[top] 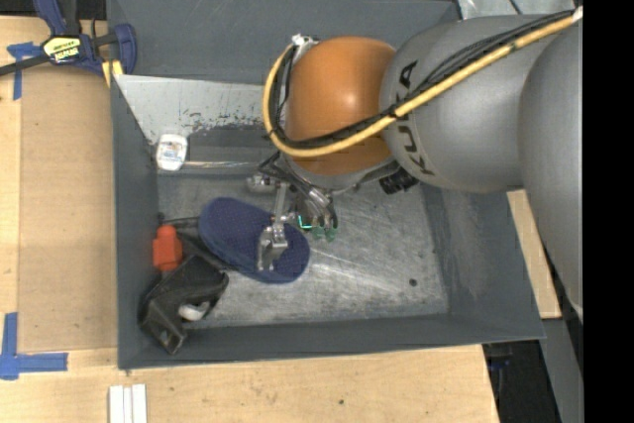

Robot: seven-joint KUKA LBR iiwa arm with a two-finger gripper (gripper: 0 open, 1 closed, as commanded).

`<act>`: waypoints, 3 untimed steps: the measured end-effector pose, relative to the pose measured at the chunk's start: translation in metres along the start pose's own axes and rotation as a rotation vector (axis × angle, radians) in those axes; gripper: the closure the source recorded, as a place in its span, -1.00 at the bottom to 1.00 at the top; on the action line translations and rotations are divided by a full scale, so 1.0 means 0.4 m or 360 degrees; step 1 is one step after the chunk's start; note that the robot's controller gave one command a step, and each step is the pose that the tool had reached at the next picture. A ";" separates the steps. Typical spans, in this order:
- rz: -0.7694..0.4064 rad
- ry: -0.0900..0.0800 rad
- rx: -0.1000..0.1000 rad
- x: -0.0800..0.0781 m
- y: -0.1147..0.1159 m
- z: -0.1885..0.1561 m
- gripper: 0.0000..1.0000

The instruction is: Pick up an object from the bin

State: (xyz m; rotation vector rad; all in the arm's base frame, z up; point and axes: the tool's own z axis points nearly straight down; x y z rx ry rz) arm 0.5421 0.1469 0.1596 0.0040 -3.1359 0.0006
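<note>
Bearing KUKA lettering, arm hangs hand over a blue pad.

The claw hides part of the blue oval pad, and the small white thing cannot be identified.

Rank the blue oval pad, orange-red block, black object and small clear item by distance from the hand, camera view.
1. the blue oval pad, directly under the hand.
2-3. the black object, lower-left corner, and the orange-red block, left side: too close to call.
4. the small clear item, upper left.
</note>
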 end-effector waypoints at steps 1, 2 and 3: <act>0.0044 -0.0002 -0.0006 -0.044 -0.049 0.194 -1.00; 0.0038 -0.0007 -0.0007 -0.047 -0.046 0.181 1.00; -0.0806 -0.0025 0.0002 -0.066 -0.033 -0.245 1.00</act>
